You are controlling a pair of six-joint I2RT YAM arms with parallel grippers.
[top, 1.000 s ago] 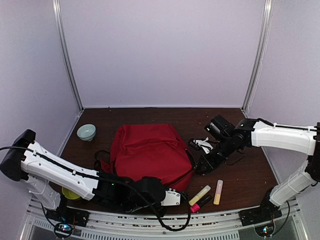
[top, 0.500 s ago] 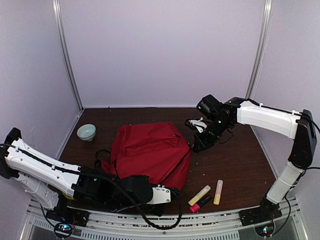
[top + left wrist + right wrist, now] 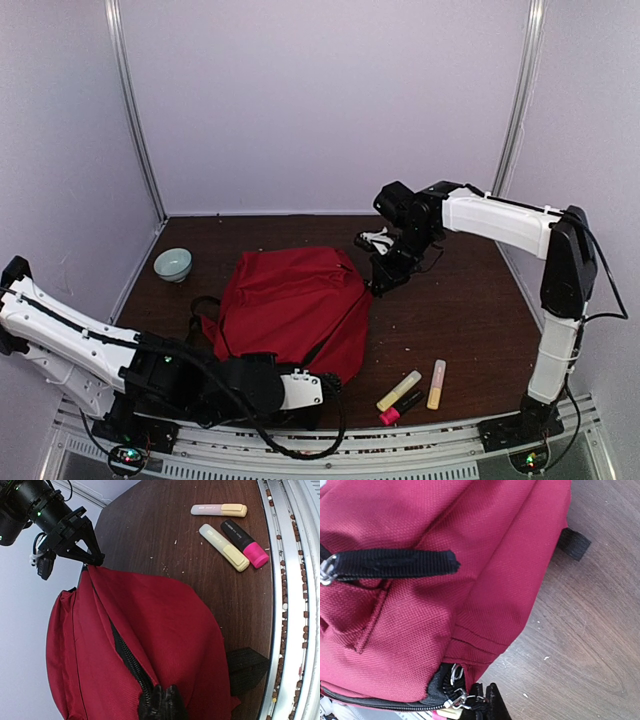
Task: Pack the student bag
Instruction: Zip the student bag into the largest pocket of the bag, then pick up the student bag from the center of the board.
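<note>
Red fabric filled both wrist views: the student bag [image 3: 295, 305] lay flat in the middle of the desk [image 3: 470, 320], stretched between the two arms. The right claw [image 3: 384, 279] was closed on the bag's far corner. The left claw [image 3: 160, 706] was pinched together on the near end of the main zip [image 3: 127, 660]. I judged that the two grips pulled against each other to draw the zip line taut, so that a slider could run and the mouth could open. Packing proper had not begun, since the visible stretch of zip looked shut.

Three highlighters [image 3: 400, 390] lay near the front edge, apart from the bag and probably waiting to go in. A pale bowl [image 3: 172, 264] sat well apart at the far left.

The overhead view gave the layout, but both grips were too small in it to read. The left wrist view showed the zip running into its own fingertips and, farther off, the right claw's tips meeting on the corner seam. Only the right wrist view revealed the metal zip pulls [image 3: 456, 696] clustered just beside its fingers, and a black webbing strap [image 3: 395, 562] lying across the fabric. Whether that claw held a pull or only cloth could not be told.
</note>
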